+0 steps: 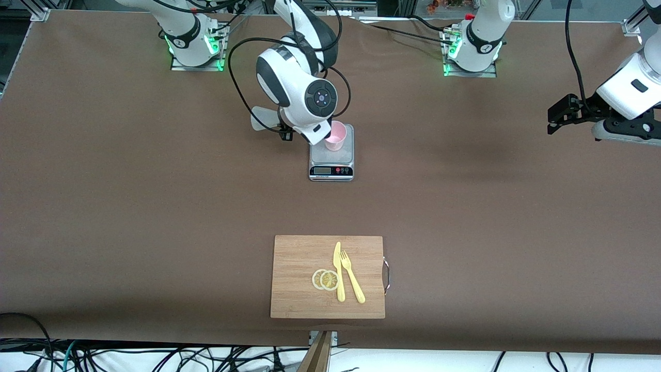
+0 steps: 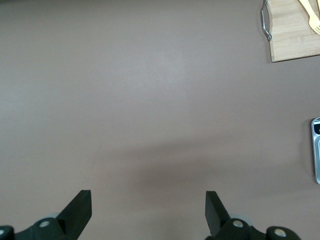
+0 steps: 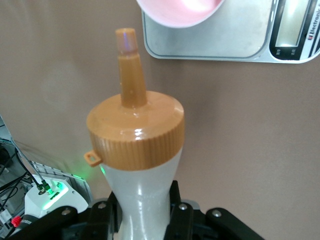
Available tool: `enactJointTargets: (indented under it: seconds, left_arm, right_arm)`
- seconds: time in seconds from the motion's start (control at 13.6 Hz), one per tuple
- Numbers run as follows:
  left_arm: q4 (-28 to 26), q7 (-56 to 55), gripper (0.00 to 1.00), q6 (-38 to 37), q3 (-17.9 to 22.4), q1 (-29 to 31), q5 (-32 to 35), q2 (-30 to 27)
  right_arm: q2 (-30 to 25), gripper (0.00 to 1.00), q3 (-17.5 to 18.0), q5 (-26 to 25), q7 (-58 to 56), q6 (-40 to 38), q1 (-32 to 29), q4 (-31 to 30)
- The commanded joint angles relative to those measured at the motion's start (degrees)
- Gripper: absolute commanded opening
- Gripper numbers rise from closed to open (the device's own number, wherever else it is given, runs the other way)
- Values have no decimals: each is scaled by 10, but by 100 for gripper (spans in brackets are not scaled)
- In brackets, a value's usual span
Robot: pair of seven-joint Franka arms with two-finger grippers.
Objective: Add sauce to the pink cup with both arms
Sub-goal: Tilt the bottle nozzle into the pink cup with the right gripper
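Observation:
My right gripper (image 3: 142, 205) is shut on the whitish body of the sauce bottle (image 3: 135, 135). Its orange nozzle points toward the pink cup (image 3: 180, 12) and ends beside the cup's rim, by the edge of the scale (image 3: 210, 42). In the front view the pink cup (image 1: 335, 135) stands upright on the scale (image 1: 331, 170), partly covered by the right arm's wrist, which also hides part of the bottle. My left gripper (image 1: 551, 120) hangs over bare table at the left arm's end. There the left gripper (image 2: 147, 200) is open with nothing between its fingers.
A wooden cutting board (image 1: 294, 258) lies near the table's front edge, with a yellow knife (image 1: 338, 268), a yellow fork (image 1: 352, 281) and two lemon slices (image 1: 325, 279) on it. Brown table stretches between the board and the scale.

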Motion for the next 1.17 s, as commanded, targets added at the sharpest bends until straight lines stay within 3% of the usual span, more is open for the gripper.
enactJointTargets:
  seconds: [0.0, 0.22, 0.81, 1.1]
  left_arm:
    - [16, -5, 100, -12, -1, 2, 6, 6]
    - [16, -5, 100, -12, -1, 2, 5, 6]
    - [16, -5, 100, -12, -2, 2, 4, 7]
    - [16, -5, 100, -12, -2, 2, 4, 7]
  right_arm:
    - [32, 29, -6, -9, 18, -39, 10, 58]
    - [59, 29, -7, -9, 28, -57, 16, 100]
    - [80, 29, -14, -13, 79, -55, 25, 101]
    - [88, 29, -14, -51, 98, -75, 39, 112]
